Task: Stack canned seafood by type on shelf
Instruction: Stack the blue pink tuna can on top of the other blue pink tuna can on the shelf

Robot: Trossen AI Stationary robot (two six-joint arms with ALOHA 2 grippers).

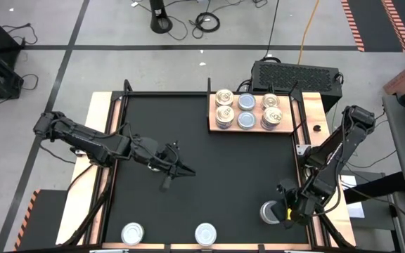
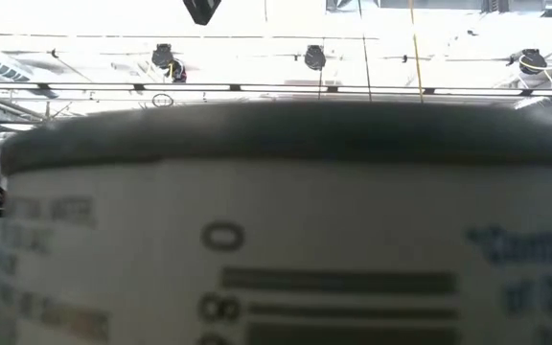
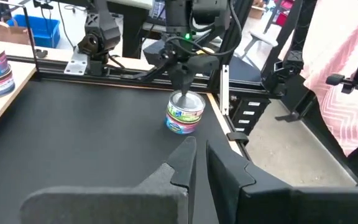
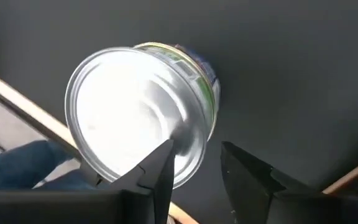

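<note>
A light-brown wooden shelf (image 1: pixel 252 128) lies at the far right part of the black table (image 1: pixel 188 161), just in front of a black ventilated box (image 1: pixel 297 74). Stacked and single cans of seafood sit on the shelf in two rows of three: gold-tan patterned tops (image 1: pixel 224 98) at both ends and pale-blue tops (image 1: pixel 247 102) in the middle.

Well away from the shelf, at the table's near right corner, stands a silver-topped stack of two cans with green and blue labels. The right gripper (image 1: pixel 285 211) is at this stack, its narrowly parted fingers (image 4: pixel 160 171) over the upper can's rim; one finger looks to touch the top edge, but the stack rests on the table, not lifted.

Two more cans stand along the near edge, far from the shelf: a silver-topped one (image 1: pixel 132 233) toward the left, a pale one (image 1: pixel 205 233) near the middle. The low view is filled by one can's white label.

The left gripper (image 1: pixel 181 171) hovers over the bare middle of the table, left of the shelf, fingers nearly together, holding nothing.
</note>
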